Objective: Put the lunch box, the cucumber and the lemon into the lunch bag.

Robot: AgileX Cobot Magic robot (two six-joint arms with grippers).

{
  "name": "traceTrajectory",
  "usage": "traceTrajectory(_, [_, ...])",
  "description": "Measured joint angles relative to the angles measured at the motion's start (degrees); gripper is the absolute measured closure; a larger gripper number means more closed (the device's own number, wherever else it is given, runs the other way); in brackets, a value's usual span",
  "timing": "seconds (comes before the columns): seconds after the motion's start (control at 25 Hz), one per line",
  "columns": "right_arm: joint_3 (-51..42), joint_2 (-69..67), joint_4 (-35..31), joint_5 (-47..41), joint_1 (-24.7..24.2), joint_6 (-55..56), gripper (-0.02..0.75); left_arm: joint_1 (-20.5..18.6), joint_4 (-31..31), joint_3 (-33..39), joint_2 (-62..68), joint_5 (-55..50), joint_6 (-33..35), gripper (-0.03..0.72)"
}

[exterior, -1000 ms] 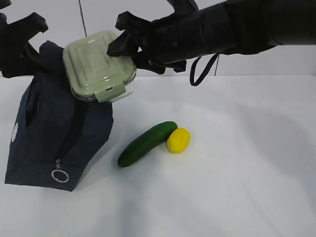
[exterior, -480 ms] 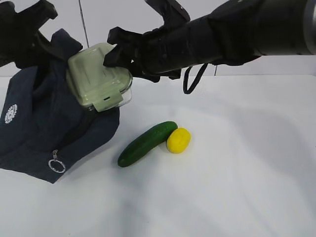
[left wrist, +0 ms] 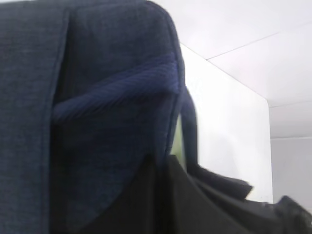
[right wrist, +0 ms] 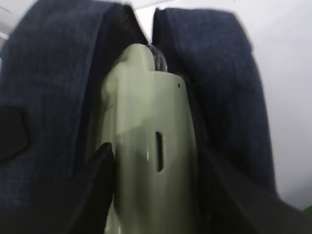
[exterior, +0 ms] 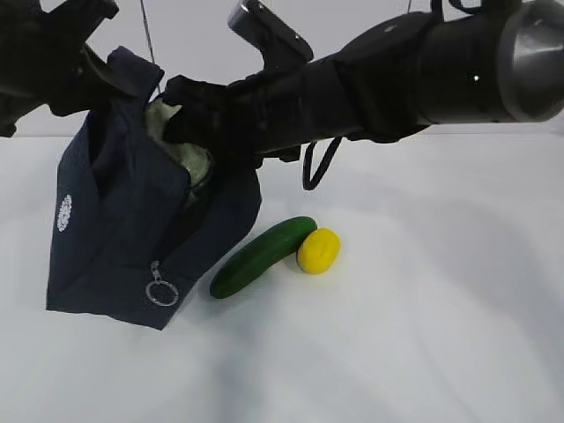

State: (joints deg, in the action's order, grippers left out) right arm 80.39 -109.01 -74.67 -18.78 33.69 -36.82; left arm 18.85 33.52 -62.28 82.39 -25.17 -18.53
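The right arm (exterior: 370, 79) reaches toward 9 o'clock, jaws clamping the lunch box (right wrist: 151, 161) inside the lunch bag (exterior: 132, 229), whose top the left arm's (exterior: 44, 53) closed jaws pinch.

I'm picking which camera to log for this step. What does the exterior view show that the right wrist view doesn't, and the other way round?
Only the exterior view shows the cucumber and lemon touching on the table, the bag's ring pull, and the left gripper pinching the bag's top edge. Only the right wrist view shows the box close up, lid side on, sliding between the bag's walls, a finger against it. Both show the green-lidded box partly inside the navy bag.
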Motion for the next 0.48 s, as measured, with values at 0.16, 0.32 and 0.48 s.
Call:
traceTrajectory(0.16, [0.0, -0.4, -0.8, -0.2, 0.8, -0.3, 0.34, 0.0, 0.3, 0.0, 0.0, 0.0, 0.0, 0.693])
traceTrajectory(0.32, [0.0, -0.4, -2.2, -0.6, 0.8, -0.5, 0.34, 0.0, 0.7, -0.1, 0.0, 0.2, 0.0, 0.693])
traceTrajectory(0.48, [0.0, -0.4, -2.6, -2.3, 0.8, -0.5, 0.34, 0.0, 0.7, -0.1, 0.0, 0.2, 0.0, 0.693])
